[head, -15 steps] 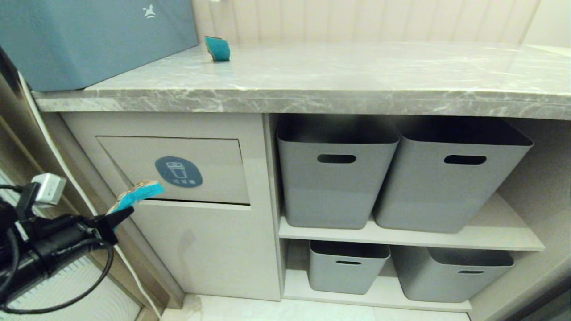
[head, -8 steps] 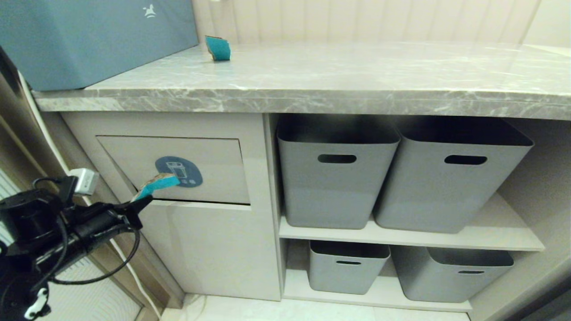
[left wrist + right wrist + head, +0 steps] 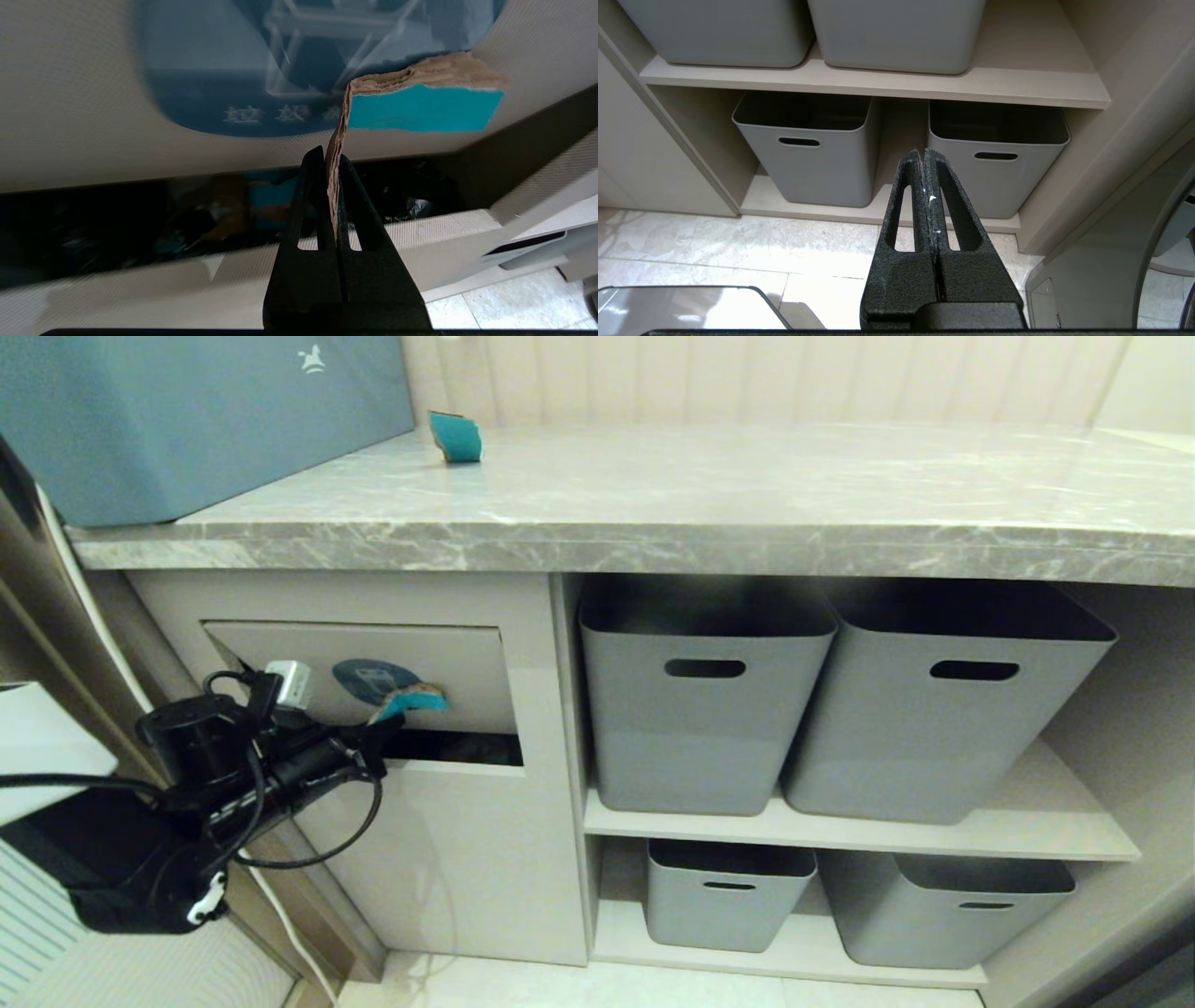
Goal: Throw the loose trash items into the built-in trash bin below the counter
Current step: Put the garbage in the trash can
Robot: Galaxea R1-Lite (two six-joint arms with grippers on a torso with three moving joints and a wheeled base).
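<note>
My left gripper (image 3: 385, 726) is shut on a torn cardboard scrap (image 3: 412, 698), teal on one face and brown on the other. The scrap's tip presses against the tilting flap (image 3: 467, 672) of the built-in trash bin, over the blue sticker (image 3: 359, 677). The flap is tilted inward, with a dark gap (image 3: 457, 748) along its lower edge. In the left wrist view the left gripper (image 3: 331, 157) pinches the scrap (image 3: 420, 108), and earlier trash (image 3: 219, 205) shows in the gap. A second teal scrap (image 3: 456, 437) lies on the counter (image 3: 747, 495). The right gripper (image 3: 923, 155) is shut and empty.
Two grey tubs (image 3: 705, 709) (image 3: 943, 719) stand on the upper shelf right of the bin, and two smaller ones (image 3: 724, 896) (image 3: 943, 915) on the lower shelf. A long blue-teal box (image 3: 187, 420) sits on the counter's left end. Pale floor tiles (image 3: 714, 242) lie below.
The left arm has swung right and down, carrying the scrap from beside the cabinet onto the flap. The flap has tipped inward and a dark gap has opened at its lower edge.
</note>
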